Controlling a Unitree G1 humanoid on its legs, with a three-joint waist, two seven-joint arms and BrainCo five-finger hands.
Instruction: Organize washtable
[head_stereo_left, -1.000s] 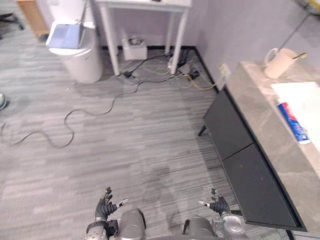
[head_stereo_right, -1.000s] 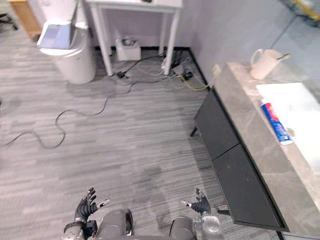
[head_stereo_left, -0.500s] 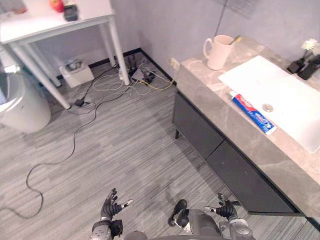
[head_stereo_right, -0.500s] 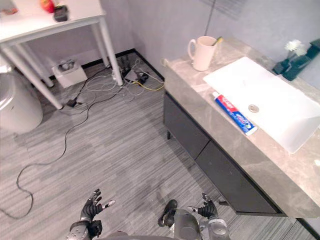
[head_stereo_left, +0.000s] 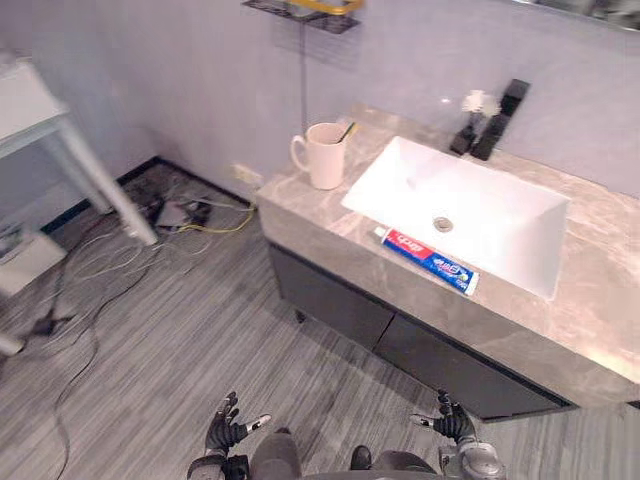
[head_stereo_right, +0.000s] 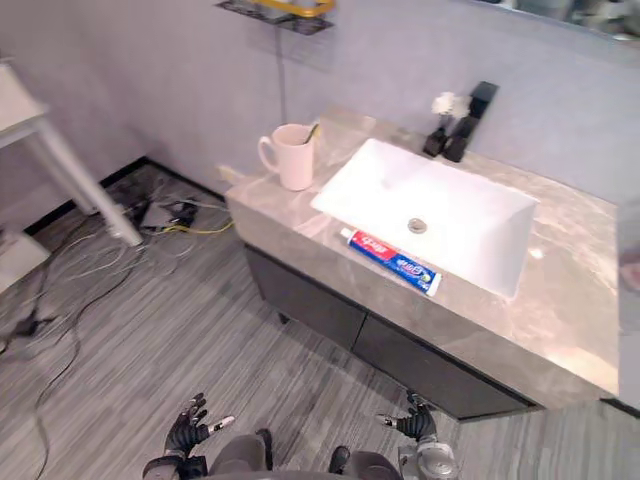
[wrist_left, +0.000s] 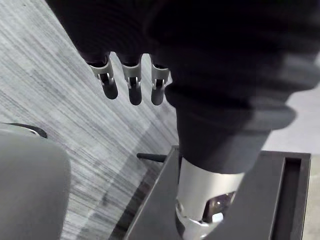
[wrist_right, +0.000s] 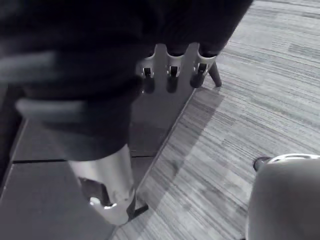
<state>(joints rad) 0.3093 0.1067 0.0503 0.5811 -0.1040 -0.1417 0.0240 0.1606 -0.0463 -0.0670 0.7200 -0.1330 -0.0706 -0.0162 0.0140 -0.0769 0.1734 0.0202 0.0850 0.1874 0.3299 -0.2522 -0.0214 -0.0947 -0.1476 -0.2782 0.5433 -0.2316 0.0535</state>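
A grey marble washtable (head_stereo_left: 330, 235) with dark drawer fronts stands against the wall ahead. On it a white basin (head_stereo_left: 455, 210) is set. A red and blue toothpaste tube (head_stereo_left: 427, 261) lies on the counter along the basin's near edge. A white mug (head_stereo_left: 324, 156) with a toothbrush in it stands at the counter's left end. My left hand (head_stereo_left: 226, 428) and right hand (head_stereo_left: 447, 424) hang low above the floor, far from the counter, both open with fingers spread and holding nothing.
A dark bottle with a small white flower (head_stereo_left: 482, 112) stands at the basin's back rim by the wall. A white table leg (head_stereo_left: 100, 185) and a tangle of cables with a power strip (head_stereo_left: 175, 212) lie on the striped floor at the left.
The camera has swung right: the washtable now sits in the middle of the view, the white table and bin have slid out left. Both hands stay low and open.
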